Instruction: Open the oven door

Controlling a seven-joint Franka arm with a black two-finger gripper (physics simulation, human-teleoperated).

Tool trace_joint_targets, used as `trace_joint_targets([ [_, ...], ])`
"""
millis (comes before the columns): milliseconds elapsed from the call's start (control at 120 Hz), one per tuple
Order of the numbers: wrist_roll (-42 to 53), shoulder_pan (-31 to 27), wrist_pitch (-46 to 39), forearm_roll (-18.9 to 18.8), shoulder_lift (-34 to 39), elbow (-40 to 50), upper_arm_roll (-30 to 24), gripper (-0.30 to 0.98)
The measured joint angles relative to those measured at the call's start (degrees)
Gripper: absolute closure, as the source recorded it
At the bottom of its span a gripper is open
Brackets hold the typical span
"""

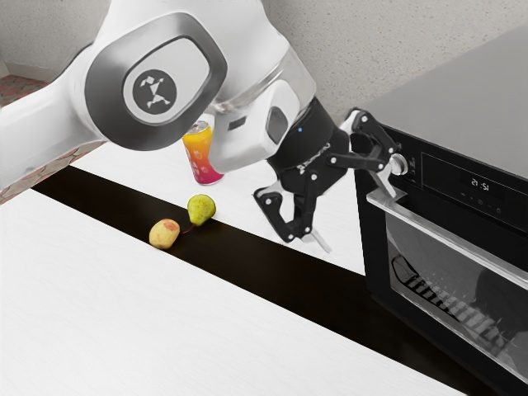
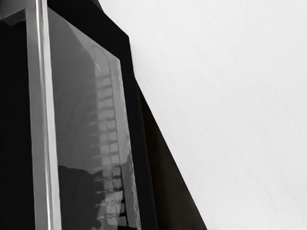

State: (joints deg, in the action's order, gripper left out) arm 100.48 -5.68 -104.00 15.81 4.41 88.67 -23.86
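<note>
Speckled wall (image 1: 355, 49) behind, and at the exterior view's right the oven door (image 1: 441, 289) is seen shut, its handle (image 1: 462, 242) running along the top. With the gripper (image 1: 357, 218) spread wide and nothing gripped, the bar could be missed, or knocked by one fingertip, if it isn't brought squarely between both before closing. If the bar is caught only near its end, the grip could be lost once the door is pulled. Close above, the knob (image 1: 399, 163) might be bumped by the upper finger. Whether that finger touches the handle can't be told. The handle's far end is cut off, the rack (image 1: 445, 301) is dimmed by glass, and the cup (image 1: 200, 157) is partly covered by the arm (image 1: 247, 49).
</note>
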Motion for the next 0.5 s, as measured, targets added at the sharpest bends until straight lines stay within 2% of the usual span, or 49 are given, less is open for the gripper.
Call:
trace_joint_targets([
  [192, 2.7, 0.09, -7.32, -1.45, -0.33, 4.73, -1.72, 0.0],
  [342, 3.16, 0.93, -11.75, -2.5, -1.37, 4.87, -2.53, 0.0],
  [500, 1.56, 0.96, -14.91, -5.34, -3.3, 4.87, -3.41, 0.0],
])
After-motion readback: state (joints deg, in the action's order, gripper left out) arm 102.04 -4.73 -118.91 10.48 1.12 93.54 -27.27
